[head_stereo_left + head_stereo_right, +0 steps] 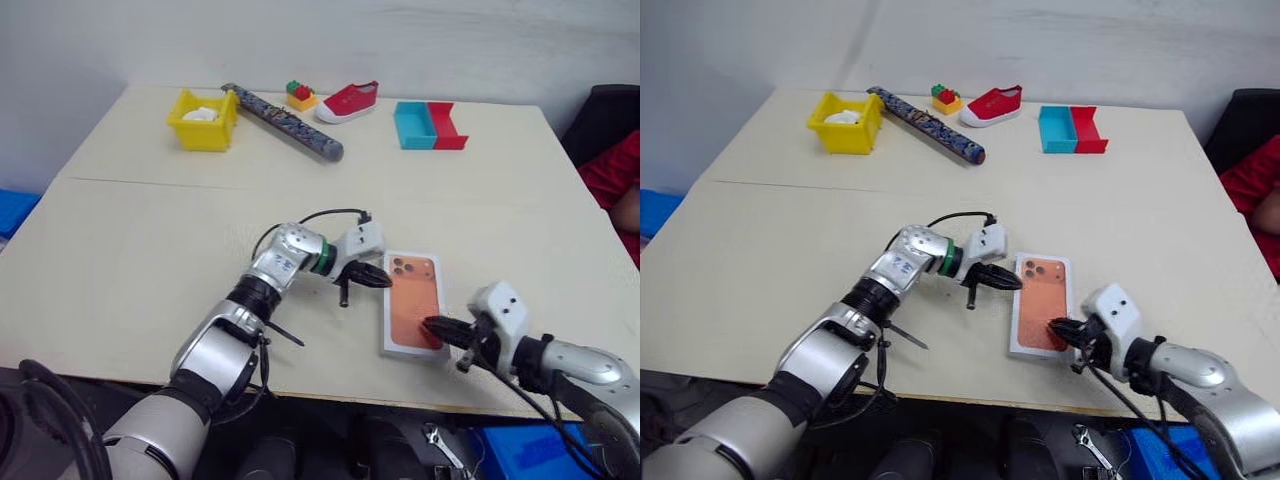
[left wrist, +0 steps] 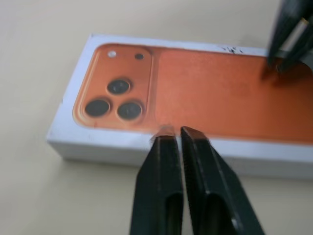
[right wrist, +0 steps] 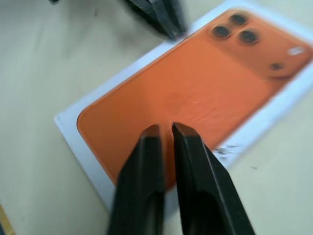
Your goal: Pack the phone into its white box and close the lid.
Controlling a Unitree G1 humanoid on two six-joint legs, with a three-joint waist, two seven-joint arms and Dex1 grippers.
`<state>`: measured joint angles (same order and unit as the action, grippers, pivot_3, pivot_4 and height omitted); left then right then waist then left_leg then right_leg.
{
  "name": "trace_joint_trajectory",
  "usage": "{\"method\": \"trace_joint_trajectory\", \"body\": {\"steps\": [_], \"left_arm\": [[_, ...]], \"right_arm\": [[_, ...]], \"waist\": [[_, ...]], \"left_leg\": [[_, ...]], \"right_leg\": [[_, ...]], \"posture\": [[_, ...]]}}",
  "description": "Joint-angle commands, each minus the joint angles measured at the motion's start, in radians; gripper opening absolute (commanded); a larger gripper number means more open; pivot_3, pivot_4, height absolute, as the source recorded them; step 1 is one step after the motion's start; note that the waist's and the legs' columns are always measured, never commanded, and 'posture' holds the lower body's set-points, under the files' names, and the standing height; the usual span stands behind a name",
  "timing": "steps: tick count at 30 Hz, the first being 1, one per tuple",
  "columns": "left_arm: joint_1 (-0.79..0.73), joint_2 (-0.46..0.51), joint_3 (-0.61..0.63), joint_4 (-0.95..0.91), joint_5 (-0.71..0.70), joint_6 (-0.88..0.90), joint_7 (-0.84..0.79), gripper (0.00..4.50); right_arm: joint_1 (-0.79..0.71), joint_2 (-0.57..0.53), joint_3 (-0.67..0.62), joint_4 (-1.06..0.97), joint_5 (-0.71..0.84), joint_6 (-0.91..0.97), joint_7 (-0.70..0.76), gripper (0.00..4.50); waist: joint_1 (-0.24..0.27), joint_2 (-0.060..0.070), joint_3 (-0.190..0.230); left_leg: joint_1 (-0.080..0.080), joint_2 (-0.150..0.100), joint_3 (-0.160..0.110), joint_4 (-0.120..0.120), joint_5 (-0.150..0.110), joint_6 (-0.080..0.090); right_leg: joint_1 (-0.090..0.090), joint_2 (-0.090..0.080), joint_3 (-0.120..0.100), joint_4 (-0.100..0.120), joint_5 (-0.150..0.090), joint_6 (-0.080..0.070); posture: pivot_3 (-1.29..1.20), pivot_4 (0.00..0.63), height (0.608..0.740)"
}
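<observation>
Orange print facing up, the lid (image 1: pixel 412 300) is looking seated on the white box (image 2: pixel 98 147), so the phone is presumably lying inside, near the desk's (image 1: pixel 150 250) front edge. Left gripper (image 1: pixel 372 280) and right gripper (image 1: pixel 435 326) are sitting at its long side and near end, fingers barely parted, gripping nothing. Pressing evenly downward is seeming wise. Sideways nudges are risking a slide off that edge, while open desk is lying beyond.

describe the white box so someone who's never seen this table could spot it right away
On the beige table, look at the near edge, between the two claws, far from the toys along the back. The white box lies flat there, a shallow rectangle with an orange phone picture and black lenses filling its top face. Nothing else on the table is white-edged and orange.
</observation>
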<state>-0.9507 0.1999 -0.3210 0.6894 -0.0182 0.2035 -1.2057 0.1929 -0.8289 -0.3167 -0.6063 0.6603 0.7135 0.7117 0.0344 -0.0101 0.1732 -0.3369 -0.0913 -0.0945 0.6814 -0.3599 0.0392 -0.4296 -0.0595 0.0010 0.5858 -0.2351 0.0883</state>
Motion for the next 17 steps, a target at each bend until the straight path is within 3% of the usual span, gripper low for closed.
{"method": "trace_joint_trajectory", "body": {"steps": [1,9,10,13,17], "left_arm": [[0.077,0.144,0.071,-0.262,-0.137,0.187,-0.164,1.53],[0.247,0.498,0.287,-0.688,-0.452,0.555,-0.305,4.11],[0.264,0.532,0.312,-0.713,-0.47,0.571,-0.296,4.44],[0.317,0.592,0.376,-0.759,-0.507,0.598,-0.254,4.47],[0.373,0.584,0.409,-0.804,-0.548,0.614,-0.18,4.47]], "right_arm": [[0.071,-0.076,-0.218,-0.043,0.1,-0.022,0.191,1.63],[0.168,-0.193,-0.523,0.08,0.21,0.035,0.47,4.48],[0.168,-0.204,-0.538,0.096,0.212,0.039,0.489,4.5],[0.153,-0.222,-0.545,0.138,0.176,0.009,0.516,4.5],[0.109,-0.226,-0.5,0.169,0.14,-0.018,0.506,4.5]], "waist": [[-0.01,0.001,0.001],[-0.007,0.001,0.001],[-0.007,0.001,0.001],[-0.002,0.002,0.001],[0.002,0.002,0.002]], "left_leg": [[0.0,0.0,0.0,-0.001,0.0,0.0],[0.0,0.002,-0.001,-0.001,-0.001,0.0],[0.0,0.002,-0.001,-0.001,-0.002,0.0],[0.001,0.001,-0.001,-0.001,-0.002,0.001],[0.0,0.001,-0.001,-0.001,-0.002,0.001]], "right_leg": [[-0.001,0.0,0.0,0.001,0.0,0.0],[0.001,0.0,0.0,-0.001,-0.001,-0.002],[0.001,0.0,0.0,-0.001,-0.001,-0.002],[0.002,-0.001,0.0,-0.002,-0.001,-0.002],[0.001,-0.001,0.0,-0.002,-0.001,-0.002]], "posture": [[0.0,0.15,0.74],[0.0,0.15,0.74],[0.0,0.15,0.74],[0.0,0.15,0.74],[0.0,0.15,0.74]]}}
